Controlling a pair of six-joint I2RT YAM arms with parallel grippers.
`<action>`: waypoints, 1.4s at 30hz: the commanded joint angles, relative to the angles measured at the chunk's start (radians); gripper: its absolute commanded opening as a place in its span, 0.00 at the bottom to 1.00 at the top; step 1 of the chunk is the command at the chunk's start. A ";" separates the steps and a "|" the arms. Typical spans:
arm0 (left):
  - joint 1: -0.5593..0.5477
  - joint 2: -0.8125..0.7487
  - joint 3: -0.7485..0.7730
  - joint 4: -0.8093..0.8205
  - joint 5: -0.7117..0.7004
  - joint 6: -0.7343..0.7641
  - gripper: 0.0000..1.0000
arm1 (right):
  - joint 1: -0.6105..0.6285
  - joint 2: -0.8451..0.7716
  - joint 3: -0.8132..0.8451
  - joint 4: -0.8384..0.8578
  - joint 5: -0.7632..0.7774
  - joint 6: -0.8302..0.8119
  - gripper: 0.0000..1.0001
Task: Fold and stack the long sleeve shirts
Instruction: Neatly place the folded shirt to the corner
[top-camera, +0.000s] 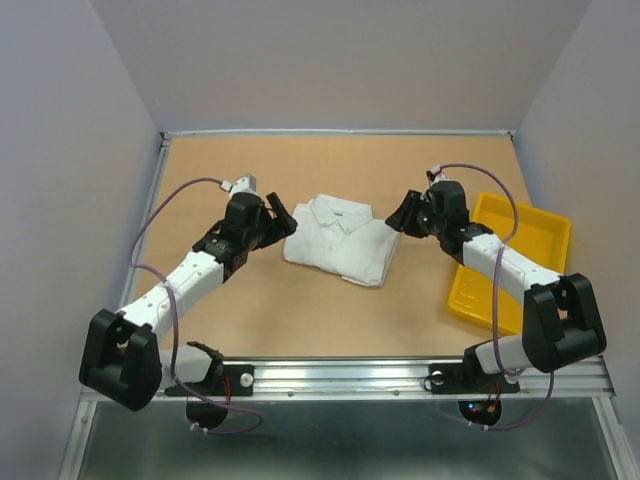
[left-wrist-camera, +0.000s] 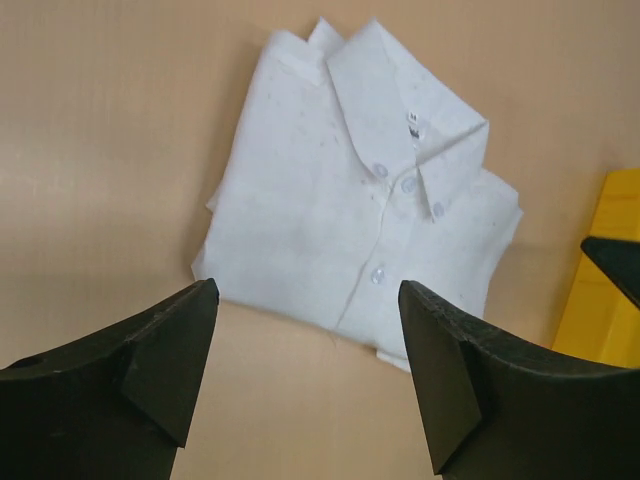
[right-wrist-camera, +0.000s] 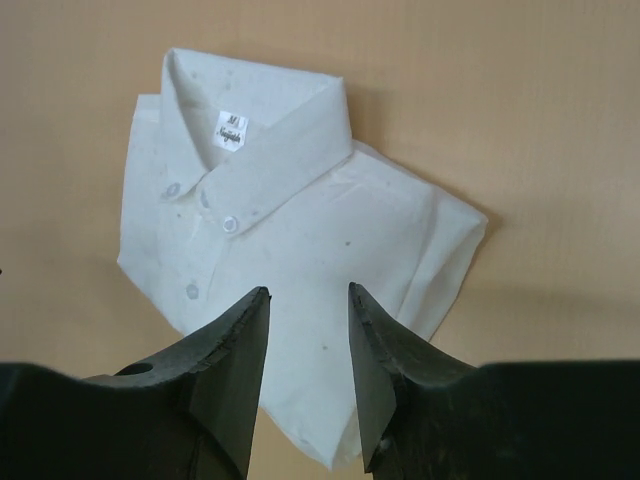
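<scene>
Left gripper (left-wrist-camera: 308, 295) and right gripper (right-wrist-camera: 307, 292) gape empty beside the folded white collared fabric shirt (top-camera: 338, 242). Snagging one layer could unfold it.

Shirt (right-wrist-camera: 300, 270) label (right-wrist-camera: 231, 130) print illegible

The folded white shirt (top-camera: 340, 238) lies in the middle of the bench (top-camera: 300, 320), with bare board open along the near edge and behind it toward the far edge. The left gripper (top-camera: 284, 220) crowds its left side and the right gripper (top-camera: 398, 216) its right, each just beside the cloth. The yellow tray (top-camera: 535, 232) blocks the right edge, partly under the right arm. Walls close the left, far and right edges.
</scene>
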 joint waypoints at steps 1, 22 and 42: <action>0.015 0.137 0.114 -0.012 -0.026 0.115 0.78 | 0.018 -0.002 0.022 -0.037 -0.106 0.089 0.43; 0.002 0.399 -0.105 0.190 0.246 -0.075 0.40 | 0.113 0.033 -0.312 0.026 -0.032 0.135 0.35; 0.070 -0.137 -0.203 -0.045 0.008 -0.072 0.74 | 0.110 0.041 0.230 -0.264 0.073 -0.270 0.42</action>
